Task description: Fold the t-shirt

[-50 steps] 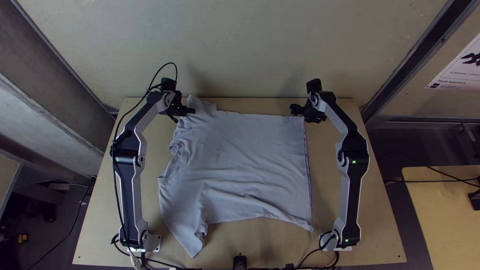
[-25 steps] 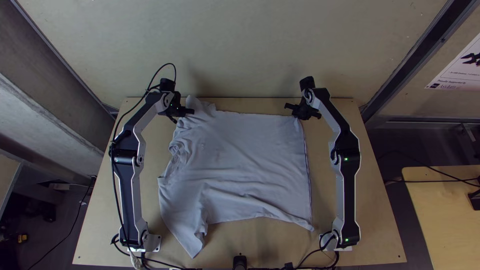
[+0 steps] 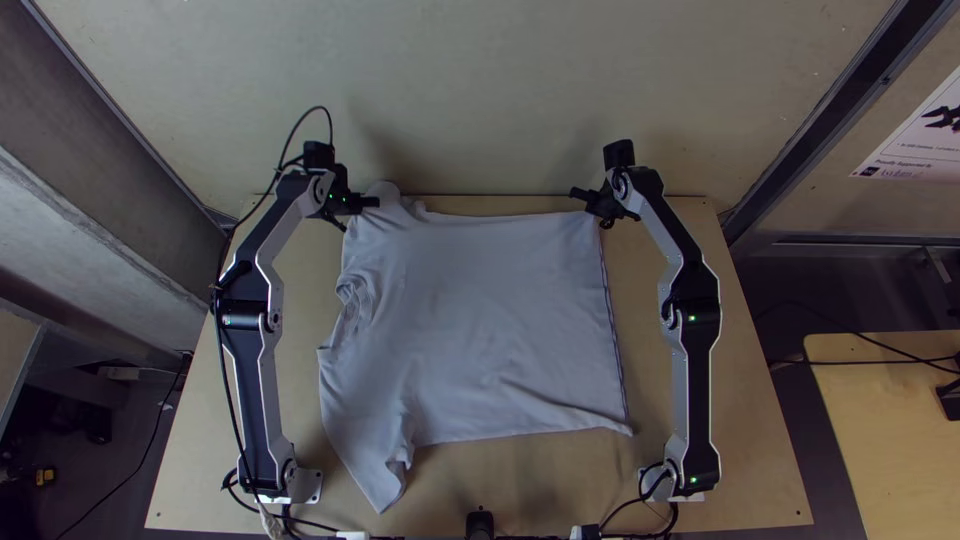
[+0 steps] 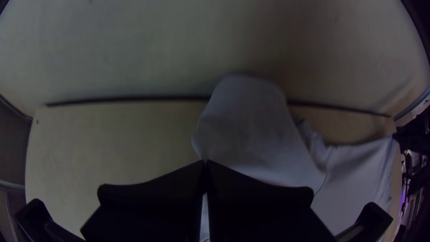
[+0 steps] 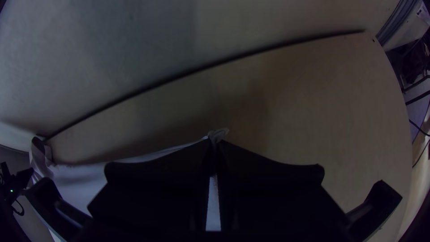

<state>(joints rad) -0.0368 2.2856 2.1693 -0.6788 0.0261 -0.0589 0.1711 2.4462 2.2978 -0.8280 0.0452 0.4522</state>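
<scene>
The grey-white t-shirt (image 3: 490,320) lies spread on the table, its hem side along the right and its collar and sleeves toward the left. At its far left corner my left gripper (image 3: 372,203) is shut on the sleeve area; in the left wrist view this gripper (image 4: 205,163) pinches the edge of the cloth (image 4: 251,130). My right gripper (image 3: 582,196) is at the far right corner, and in the right wrist view the gripper (image 5: 214,143) is shut on that corner, a small tuft of cloth (image 5: 218,133) poking out beyond its fingertips. The near sleeve points toward the table's near edge.
Bare wooden table (image 3: 520,490) surrounds the shirt, with a pale wall (image 3: 480,90) rising right behind the far edge. A black cable (image 3: 228,400) runs along the left arm. Another table (image 3: 890,430) stands off to the right.
Both grippers have moved toward the far edge, drawing the shirt's far side with them; creases in its body have smoothed. The right gripper first shifted left and closed on the corner.
</scene>
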